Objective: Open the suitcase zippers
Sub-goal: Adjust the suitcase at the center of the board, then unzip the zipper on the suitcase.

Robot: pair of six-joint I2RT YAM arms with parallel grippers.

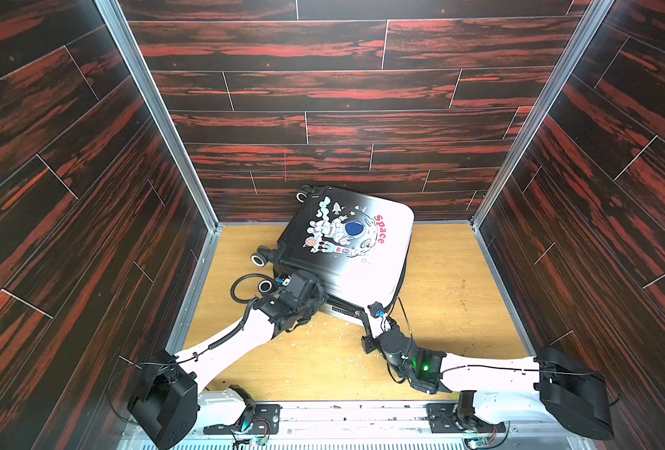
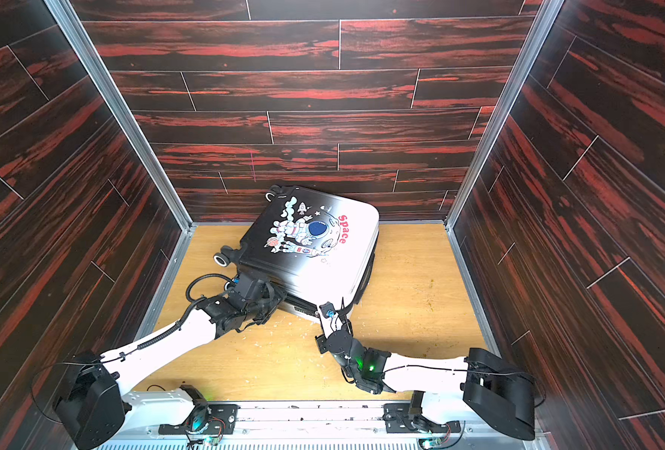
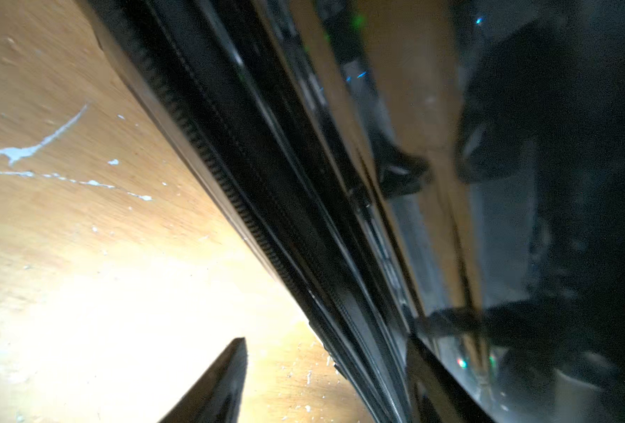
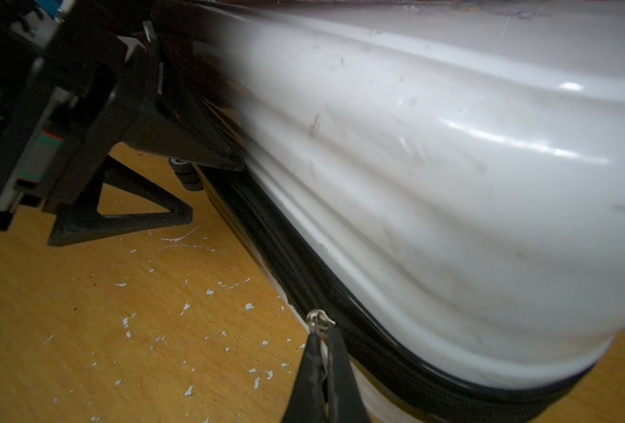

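**Pull pinched, case not yet braced**

Nearest the robot, the right fingers (image 4: 305, 381) are pressed together on the small silver pull (image 4: 319, 319) of the thin black zipper track (image 4: 289, 263), at the suitcase's near white corner. Further along that near edge, toward the suitcase's black wheeled end, the left fingers (image 4: 127, 223) stand apart astride the rim. One lies low on the pale wooden table (image 1: 459, 311), with bare wood showing between it and the shell. The other appears to sit up against the side, and they hold nothing that I can make out. The small hard-shell suitcase (image 1: 346, 249), black fading to white with an astronaut print, lies flat and skewed on the table. Its far wheeled corner is close to the dark red plank wall (image 1: 342, 128) behind.

The main risk is the loose brace. With the left fingers not clamped, a tug along the track would likely drag or spin the light case instead of running the slider. The pull is thin, shiny metal held only at the fingertips, so it could slip free. That is likeliest where the track bends round the corner just beside it, where the slider may bind.
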